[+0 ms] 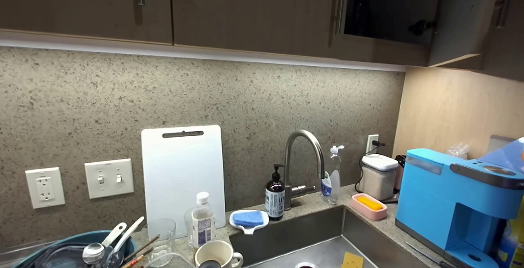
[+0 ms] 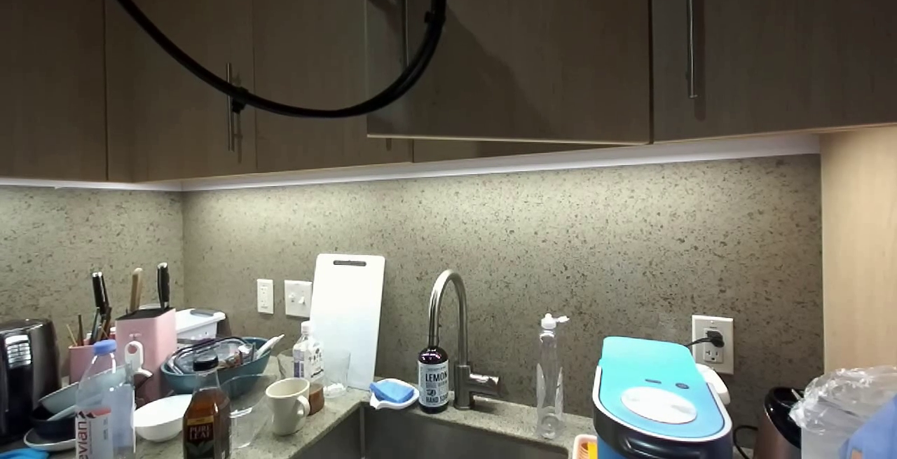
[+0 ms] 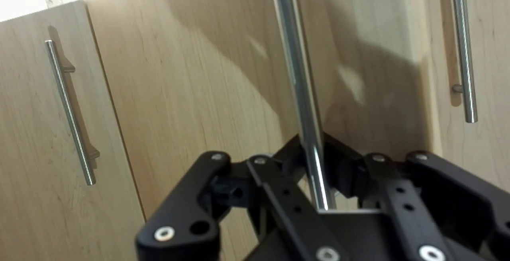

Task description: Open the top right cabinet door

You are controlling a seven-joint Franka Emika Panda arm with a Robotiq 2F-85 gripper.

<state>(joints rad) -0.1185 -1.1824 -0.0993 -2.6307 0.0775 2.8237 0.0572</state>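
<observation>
Speckled backsplash (image 2: pixel 596 249), cabinet door (image 2: pixel 546 59) ajar, free edge (image 2: pixel 367 66) jutting out, fingers (image 3: pixel 346 173) clamped around bar handle (image 3: pixel 297 73)

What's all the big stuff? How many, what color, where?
Flat wooden top right cabinet door: one, brown, overhead, standing open
Matching wooden doors: several, brown, beside it
Rectangular metal sink: one, gray, lower middle
Curved metal faucet: one, silver, behind the sink
Flat rectangular board: one, white, left of the faucet
Tall bottles: at least five, clear or dark, along the counter
Boxy countertop machine: one, blue, right of the sink
Round basin: one, teal, left of the board
Two-fingered end effector: one, black, closed around the open door's slim metal handle
</observation>
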